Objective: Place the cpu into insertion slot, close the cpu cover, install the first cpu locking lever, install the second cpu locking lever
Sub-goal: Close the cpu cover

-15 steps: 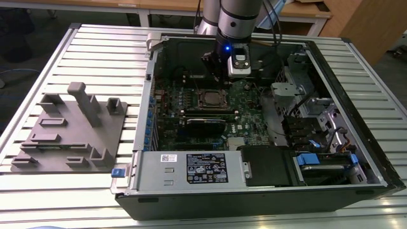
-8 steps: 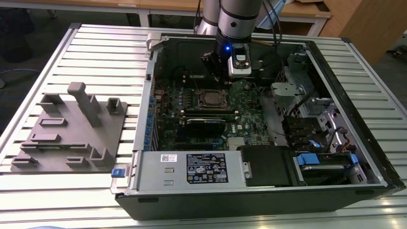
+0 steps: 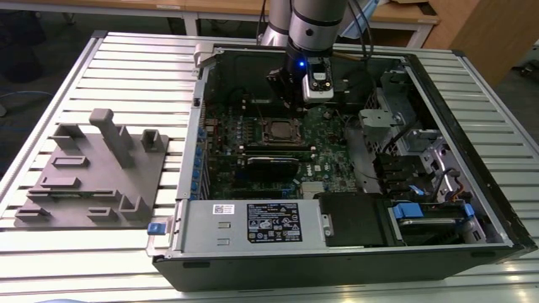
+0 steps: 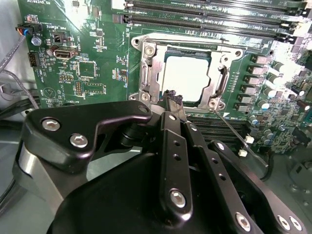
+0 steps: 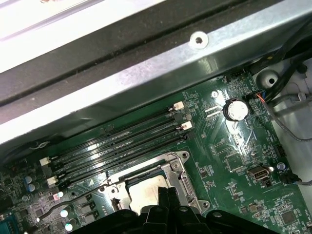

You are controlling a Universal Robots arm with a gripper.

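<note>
Silver cpu point(image 4: 187, 78), silvery cpu cover point(image 4: 148, 68), green motherboard point(image 4: 92, 29), black claw point(image 4: 172, 96)

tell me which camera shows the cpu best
The second wrist view: the cpu shows its silver top nearly whole inside the cpu cover, just past the gripper. The first wrist view shows the cpu partly hidden by the gripper. In the exterior view the cpu is small and distant.

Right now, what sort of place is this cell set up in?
Probably a robotics lab or workshop bench: an open PC case lies on a slatted aluminium table, a grey fixture plate sits beside it, and wooden desks stand behind the arm.
</note>
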